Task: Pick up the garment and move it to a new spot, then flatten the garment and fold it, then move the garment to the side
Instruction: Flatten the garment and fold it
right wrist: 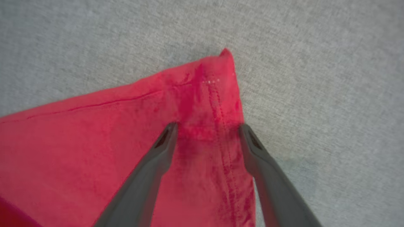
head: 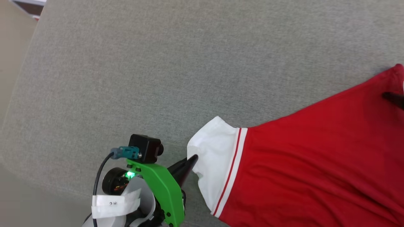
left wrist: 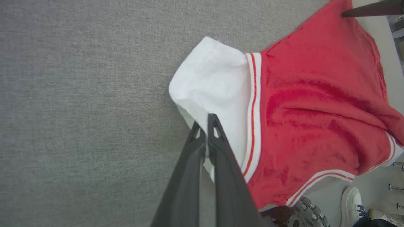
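Pinching the open edge of the shirt's (head: 315,157) white sleeve (left wrist: 214,82), the left claw (left wrist: 205,126) has its two dark fingers clenched together, with a sliver of white cloth caught between them. It stands at the shirt's left end, with a green bracket (head: 164,186) and a small black camera (head: 146,148) on its wrist. The shirt lies on the grey table (head: 157,63), whose woven surface stretches left of and beyond the sleeve. Right of the sleeve runs the red-and-white striped trim (left wrist: 254,110), then the red body, rumpled in soft folds. At the shirt's far right corner the right claw (right wrist: 208,127) is released. Its fingers are spread wide, one tip on the red cloth and the other at the cloth's edge beside the stitched hem. Past the shirt's near edge, off the table, is a white shoe (left wrist: 352,201).
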You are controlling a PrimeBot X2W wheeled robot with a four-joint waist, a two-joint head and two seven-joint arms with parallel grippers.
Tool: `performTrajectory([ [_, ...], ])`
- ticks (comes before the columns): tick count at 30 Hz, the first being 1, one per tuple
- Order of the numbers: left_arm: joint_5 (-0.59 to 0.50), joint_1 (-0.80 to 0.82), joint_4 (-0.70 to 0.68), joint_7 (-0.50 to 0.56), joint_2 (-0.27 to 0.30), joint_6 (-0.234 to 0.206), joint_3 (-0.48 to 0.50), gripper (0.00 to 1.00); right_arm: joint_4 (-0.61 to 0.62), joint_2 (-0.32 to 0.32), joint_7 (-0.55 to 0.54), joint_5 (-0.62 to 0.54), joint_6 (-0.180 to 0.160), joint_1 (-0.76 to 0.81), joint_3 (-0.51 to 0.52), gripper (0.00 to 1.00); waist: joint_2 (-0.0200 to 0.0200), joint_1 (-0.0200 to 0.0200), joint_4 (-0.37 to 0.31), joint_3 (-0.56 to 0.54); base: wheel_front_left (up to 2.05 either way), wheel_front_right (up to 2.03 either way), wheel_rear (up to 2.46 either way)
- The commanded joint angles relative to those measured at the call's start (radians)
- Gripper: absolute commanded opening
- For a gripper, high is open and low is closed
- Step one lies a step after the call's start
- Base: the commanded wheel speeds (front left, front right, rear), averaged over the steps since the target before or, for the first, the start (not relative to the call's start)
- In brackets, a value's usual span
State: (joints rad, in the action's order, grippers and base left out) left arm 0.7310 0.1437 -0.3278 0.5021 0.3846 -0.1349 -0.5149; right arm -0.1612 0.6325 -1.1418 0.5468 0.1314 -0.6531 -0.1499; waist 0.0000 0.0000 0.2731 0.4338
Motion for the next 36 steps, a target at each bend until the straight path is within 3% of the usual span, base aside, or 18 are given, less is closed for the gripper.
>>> performTrajectory([
  [1,-0.005,0.024,0.005,-0.007,-0.006,0.007,-0.001,0.0,-0.008,0.006,0.011,-0.006,-0.001,-0.019,-0.008,1.0,0.0,0.0,0.045,0.044,0.0,0.0,0.0],
  [9,0.011,0.034,0.021,-0.028,-0.027,0.024,-0.007,0.0,-0.067,0.046,-0.01,0.017,-0.001,-0.012,-0.08,1.0,0.0,0.0,0.066,0.057,0.0,0.0,0.0],
  [10,0.012,0.035,0.023,-0.03,-0.027,0.025,-0.005,0.0,-0.073,0.046,-0.016,0.021,-0.001,-0.008,-0.082,0.53,0.0,0.0,0.066,0.057,0.0,0.0,0.0],
  [12,0.007,0.037,0.028,-0.032,-0.022,0.024,-0.003,0.0,-0.083,0.043,-0.022,0.028,-0.001,0.002,-0.083,0.0,0.0,0.0,0.066,0.054,0.0,0.0,0.0],
  [22,0.009,0.034,0.035,-0.036,-0.011,0.016,0.009,0.0,-0.101,0.013,0.033,0.032,-0.001,0.021,-0.076,0.0,0.0,0.0,0.041,0.015,0.0,0.0,0.0],
  [29,0.008,0.034,0.039,-0.059,0.001,0.009,0.037,0.0,-0.111,-0.016,0.174,0.041,-0.001,0.001,-0.082,0.0,0.0,0.0,-0.001,-0.053,0.0,0.0,0.0],
  [36,-0.006,0.056,0.04,-0.088,0.024,-0.004,0.084,0.0,-0.103,0.004,0.34,0.068,-0.001,-0.022,-0.1,0.0,0.0,0.0,-0.062,-0.13,0.0,0.0,0.0],
])
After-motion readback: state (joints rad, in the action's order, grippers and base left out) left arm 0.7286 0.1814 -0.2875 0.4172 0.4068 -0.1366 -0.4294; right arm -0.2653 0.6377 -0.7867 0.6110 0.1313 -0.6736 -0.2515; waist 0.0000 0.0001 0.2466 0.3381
